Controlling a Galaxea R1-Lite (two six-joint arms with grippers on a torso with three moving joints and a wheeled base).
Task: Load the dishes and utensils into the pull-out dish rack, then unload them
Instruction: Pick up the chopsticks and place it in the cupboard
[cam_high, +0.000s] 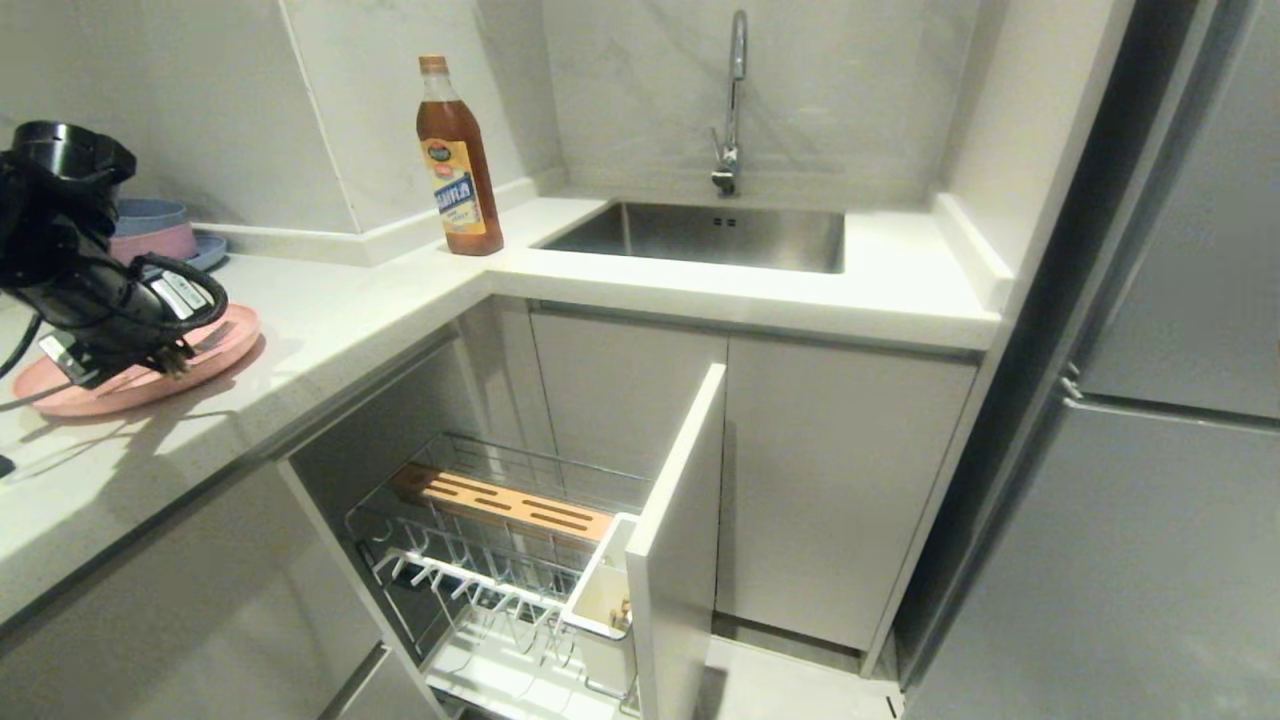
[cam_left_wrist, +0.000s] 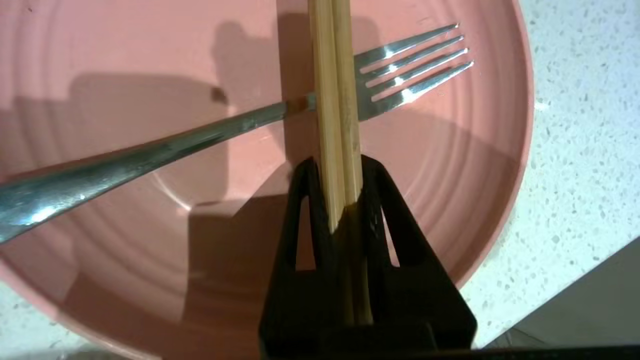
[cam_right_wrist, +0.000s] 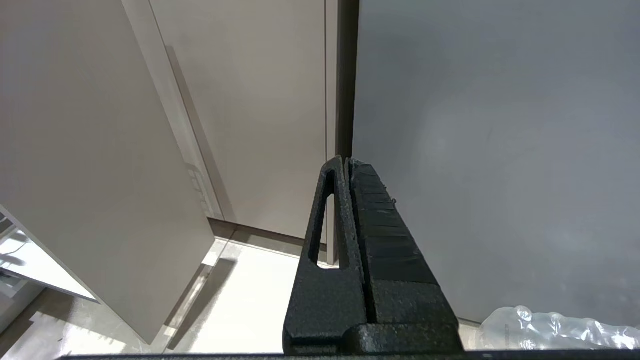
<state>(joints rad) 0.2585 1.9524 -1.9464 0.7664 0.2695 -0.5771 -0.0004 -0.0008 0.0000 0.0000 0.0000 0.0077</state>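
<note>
Closest to me, my left gripper (cam_left_wrist: 335, 167) is squeezed tight on the chopsticks (cam_left_wrist: 334, 75). The two sticks lie side by side between its black fingers (cam_left_wrist: 306, 200) and poke out past the tips. They cross over the fork (cam_left_wrist: 200, 137), which lies on the pink plate (cam_left_wrist: 100, 240) just beyond the fingertips. The fork's prongs point to the plate's rim on one side of the sticks, and its handle runs off the other way.

From my head camera I see the left gripper (cam_high: 165, 355) low over the pink plate (cam_high: 235, 335) on the white counter (cam_high: 330, 320), at my far left. Behind it sit some stacked bowls (cam_high: 150, 232) on a blue plate.

Below the counter, the pull-out dish rack (cam_high: 500, 560) is slid out. Its wire prongs are bare, the wooden strip (cam_high: 500, 502) lies across the back, and the white caddy (cam_high: 600, 600) sits by the front panel (cam_high: 680, 540).

My right gripper (cam_right_wrist: 348, 167) hangs low near the cabinet doors (cam_right_wrist: 260, 110), its fingers pressed together on nothing.

Farther back are a brown bottle (cam_high: 458, 160), the sink (cam_high: 700, 235) and the tap (cam_high: 732, 100).
</note>
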